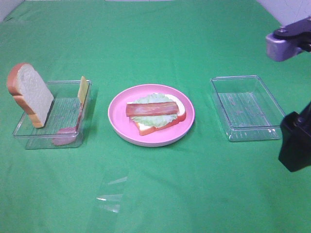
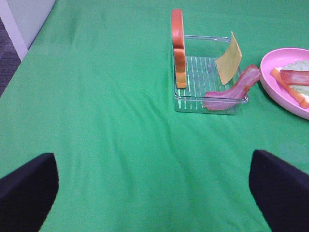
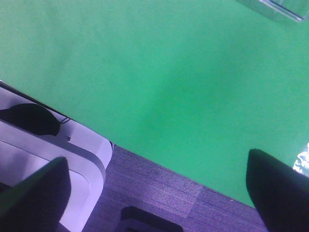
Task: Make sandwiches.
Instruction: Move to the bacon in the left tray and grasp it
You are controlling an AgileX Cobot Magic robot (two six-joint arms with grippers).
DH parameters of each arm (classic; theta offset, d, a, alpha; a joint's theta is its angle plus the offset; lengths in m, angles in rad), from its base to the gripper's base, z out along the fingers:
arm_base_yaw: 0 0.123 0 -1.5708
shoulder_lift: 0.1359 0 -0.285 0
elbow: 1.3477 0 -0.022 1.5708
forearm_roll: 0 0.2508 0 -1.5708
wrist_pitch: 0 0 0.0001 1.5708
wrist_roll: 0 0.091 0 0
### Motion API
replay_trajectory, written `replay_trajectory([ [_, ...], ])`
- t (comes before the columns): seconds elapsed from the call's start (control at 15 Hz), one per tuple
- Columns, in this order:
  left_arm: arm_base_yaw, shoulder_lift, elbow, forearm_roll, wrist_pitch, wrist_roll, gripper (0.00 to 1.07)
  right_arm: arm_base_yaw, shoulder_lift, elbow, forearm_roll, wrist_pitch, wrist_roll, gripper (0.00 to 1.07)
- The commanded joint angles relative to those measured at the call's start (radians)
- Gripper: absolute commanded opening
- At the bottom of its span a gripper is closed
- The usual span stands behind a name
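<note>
Four fingers (image 2: pixel 29 193) spread | sandwich (image 1: pixel 154 115) on plate (image 1: pixel 118 124), well apart from them

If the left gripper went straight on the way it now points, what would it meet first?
Probably the green cloth; the left gripper aims just beside the tray holding upright bread. Depth unclear.

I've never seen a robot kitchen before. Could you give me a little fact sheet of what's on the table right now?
surface: green cloth
pink plate: bread slice, lettuce and bacon strip stacked; no top slice yet
left tray: standing bread, cheese slice propped at the wall, second bacon strip leaning there too
right tray: nothing visible inside
left gripper: open, holding nothing
right gripper: open, holding nothing, over the table's edge
</note>
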Motion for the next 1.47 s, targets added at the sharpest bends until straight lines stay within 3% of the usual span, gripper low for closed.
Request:
replay_trajectory([
  [0.07, -0.002, -0.014, 0.001, 0.0, -0.005, 0.003, 1.0, -0.021, -0.094, 0.061, -0.005, 0.022, -0.009, 0.96],
  [0.4, -0.002, -0.014, 0.001, 0.0, -0.005, 0.003, 1.0, -0.361, -0.451, 0.191, 0.045, -0.014, -0.01, 0.96],
  [0.53, -0.002, -0.014, 0.001, 0.0, -0.005, 0.003, 1.0, -0.444, -0.765, 0.27, 0.051, -0.086, -0.01, 0.96],
  [0.67, -0.002, -0.014, 0.001, 0.0, -0.005, 0.003, 1.0, -0.446, -0.944, 0.319, 0.051, -0.116, -0.014, 0.96],
  [0.87, -0.002, -0.014, 0.001, 0.0, -0.005, 0.003, 1.0, -0.446, -1.064, 0.379, 0.051, -0.118, -0.016, 0.96],
  [1.07, -0.002, -0.014, 0.001, 0.0, -0.005, 0.003, 1.0, -0.446, -1.127, 0.469, 0.051, -0.119, -0.036, 0.96],
  [1.47, -0.002, -0.012, 0.001, 0.0, -0.005, 0.002, 1.0, -0.444, -1.192, 0.471, 0.051, -0.119, -0.036, 0.96],
])
